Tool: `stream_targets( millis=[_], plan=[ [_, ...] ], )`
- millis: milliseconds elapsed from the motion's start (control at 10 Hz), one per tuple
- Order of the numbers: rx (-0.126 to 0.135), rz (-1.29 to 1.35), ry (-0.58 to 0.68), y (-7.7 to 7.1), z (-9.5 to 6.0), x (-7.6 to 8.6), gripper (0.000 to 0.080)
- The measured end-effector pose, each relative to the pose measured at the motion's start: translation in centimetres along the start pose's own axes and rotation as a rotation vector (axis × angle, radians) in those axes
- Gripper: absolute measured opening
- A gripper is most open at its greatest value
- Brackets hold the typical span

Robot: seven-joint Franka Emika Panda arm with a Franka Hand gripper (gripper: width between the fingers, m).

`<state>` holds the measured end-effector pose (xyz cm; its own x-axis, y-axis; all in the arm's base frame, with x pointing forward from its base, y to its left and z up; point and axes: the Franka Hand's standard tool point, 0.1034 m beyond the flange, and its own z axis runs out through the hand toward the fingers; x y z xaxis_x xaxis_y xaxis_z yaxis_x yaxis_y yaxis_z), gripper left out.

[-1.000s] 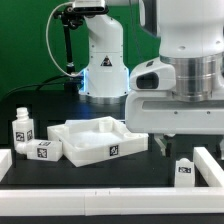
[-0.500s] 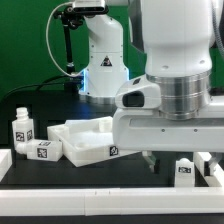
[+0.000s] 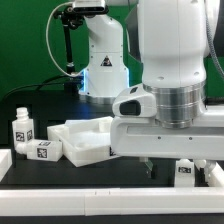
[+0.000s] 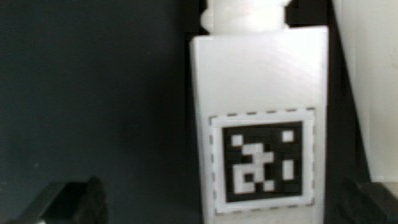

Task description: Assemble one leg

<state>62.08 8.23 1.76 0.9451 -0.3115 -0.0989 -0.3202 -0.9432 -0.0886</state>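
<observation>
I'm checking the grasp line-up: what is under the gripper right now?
The wrist view shows one white leg, tag facing the camera, between the fingers of the open gripper, over the black table. The leg covers whatever lies directly beneath it.

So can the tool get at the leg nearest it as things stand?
Probably yes. In the wrist view the leg sits nearer the right finger of the open tool, with clear dark gaps on either side and nothing across it.
</observation>
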Motion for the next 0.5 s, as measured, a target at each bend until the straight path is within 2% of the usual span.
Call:
stream_targets(
  millis=[100,200,300,400,500],
  plan=[
    [0.0,0.001,0.0,0.05,0.0,0.02,0.0522],
    [0.0,0.001,0.0,0.04,0.0,0.02,0.0522],
    [0.0,0.001,0.0,0.03,0.0,0.01,0.0384],
    [0.0,0.0,0.0,0.03,0.0,0.01,0.0283],
    [0.0,0.0,0.0,0.03,-0.01,0.01,0.0283]
  ],
)
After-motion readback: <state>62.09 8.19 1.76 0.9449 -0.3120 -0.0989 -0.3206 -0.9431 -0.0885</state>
